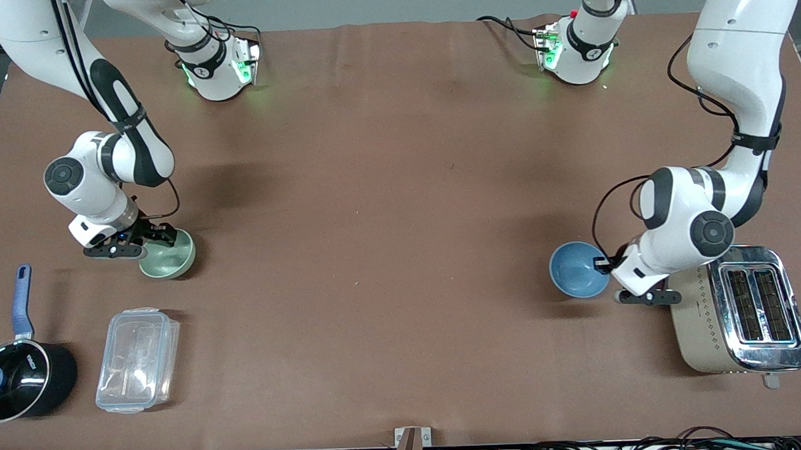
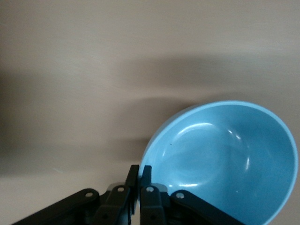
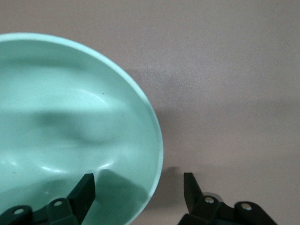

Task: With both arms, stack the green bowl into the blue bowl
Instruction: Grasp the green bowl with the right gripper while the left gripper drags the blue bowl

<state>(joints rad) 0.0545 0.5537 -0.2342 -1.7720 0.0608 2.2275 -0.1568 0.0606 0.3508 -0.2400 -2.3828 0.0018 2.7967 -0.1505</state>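
The green bowl (image 1: 170, 257) sits on the brown table toward the right arm's end. My right gripper (image 1: 156, 235) is open and low at the bowl. In the right wrist view its gripper (image 3: 139, 182) straddles the green bowl's (image 3: 70, 122) rim, one finger inside and one outside. The blue bowl (image 1: 577, 269) is toward the left arm's end, next to the toaster. My left gripper (image 1: 605, 264) is shut on its rim. The left wrist view shows the gripper (image 2: 140, 171) pinching the blue bowl's (image 2: 225, 154) edge.
A silver and beige toaster (image 1: 743, 313) stands beside the blue bowl, under the left arm's wrist. A black saucepan with a blue handle (image 1: 19, 375) and a clear plastic container (image 1: 137, 359) lie nearer the front camera than the green bowl.
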